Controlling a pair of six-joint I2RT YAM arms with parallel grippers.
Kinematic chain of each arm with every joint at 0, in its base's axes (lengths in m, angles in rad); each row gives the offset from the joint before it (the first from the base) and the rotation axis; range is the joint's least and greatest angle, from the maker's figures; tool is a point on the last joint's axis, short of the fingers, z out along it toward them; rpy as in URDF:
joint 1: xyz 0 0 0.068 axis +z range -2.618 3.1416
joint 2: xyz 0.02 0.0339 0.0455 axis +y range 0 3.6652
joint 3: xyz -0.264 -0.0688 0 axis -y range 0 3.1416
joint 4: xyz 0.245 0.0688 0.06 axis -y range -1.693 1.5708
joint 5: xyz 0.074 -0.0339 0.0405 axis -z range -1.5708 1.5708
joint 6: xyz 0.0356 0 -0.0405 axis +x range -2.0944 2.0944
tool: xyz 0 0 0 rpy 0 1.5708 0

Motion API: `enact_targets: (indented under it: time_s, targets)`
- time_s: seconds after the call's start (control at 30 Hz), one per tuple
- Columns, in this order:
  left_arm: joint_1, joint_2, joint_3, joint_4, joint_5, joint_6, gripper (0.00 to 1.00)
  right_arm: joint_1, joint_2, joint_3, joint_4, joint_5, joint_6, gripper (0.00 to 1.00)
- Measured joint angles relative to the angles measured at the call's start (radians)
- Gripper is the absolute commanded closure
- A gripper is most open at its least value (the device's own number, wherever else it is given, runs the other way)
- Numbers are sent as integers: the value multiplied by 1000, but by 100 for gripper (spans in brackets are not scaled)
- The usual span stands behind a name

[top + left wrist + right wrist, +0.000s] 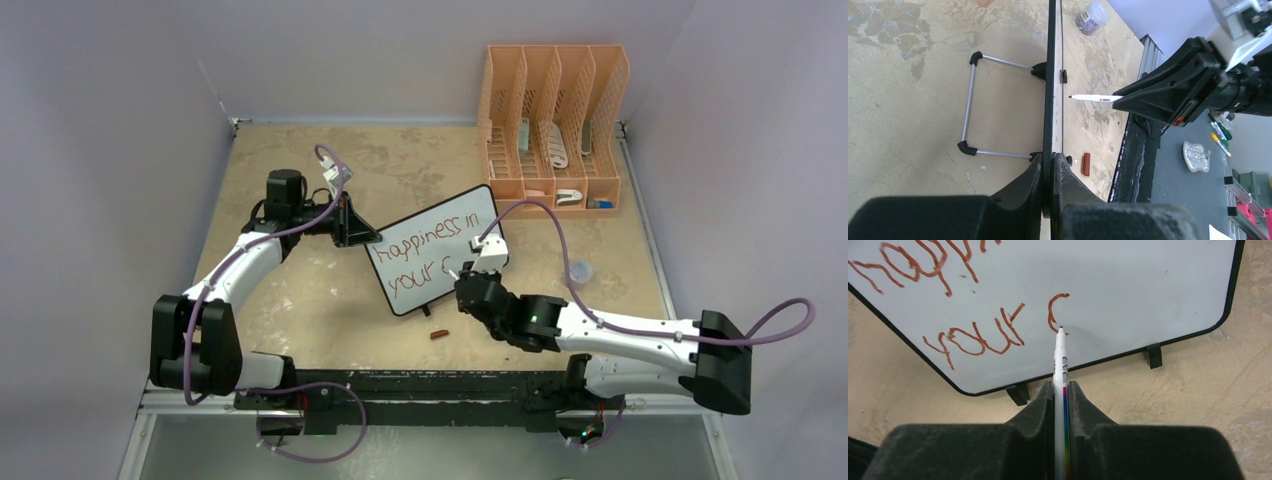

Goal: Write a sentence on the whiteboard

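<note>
The whiteboard (473, 207) stands tilted mid-table on small black feet. My left gripper (366, 238) is shut on its left edge. Seen edge-on in the left wrist view, the board's frame (1050, 75) runs down into the closed left gripper (1053, 160). The sentence (425, 250) reads "happiness in" with "your c" below it, in red-brown. My right gripper (1061, 387) is shut on a white marker (1060, 355). The marker's tip hovers just in front of the bottom of the letter "c" (1054, 310) on the whiteboard (1148, 285).
The marker's red-brown cap (438, 334) lies on the table just in front of the board. An orange file organizer (553, 125) stands at the back right. A small clear jar (580, 271) sits right of the board. The board's wire stand (968, 110) props it from behind.
</note>
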Motion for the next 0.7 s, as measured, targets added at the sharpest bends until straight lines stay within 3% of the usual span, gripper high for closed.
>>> enact_targets:
  time_s: [0.2,0.7]
  targets:
    - [-2,-3,13,-35,-16,28,100,0,-60,0,24,13,-35,100]
    - [-5,-8,14,-52,-23,47,100,-45,-27,0,120,45,-108,100]
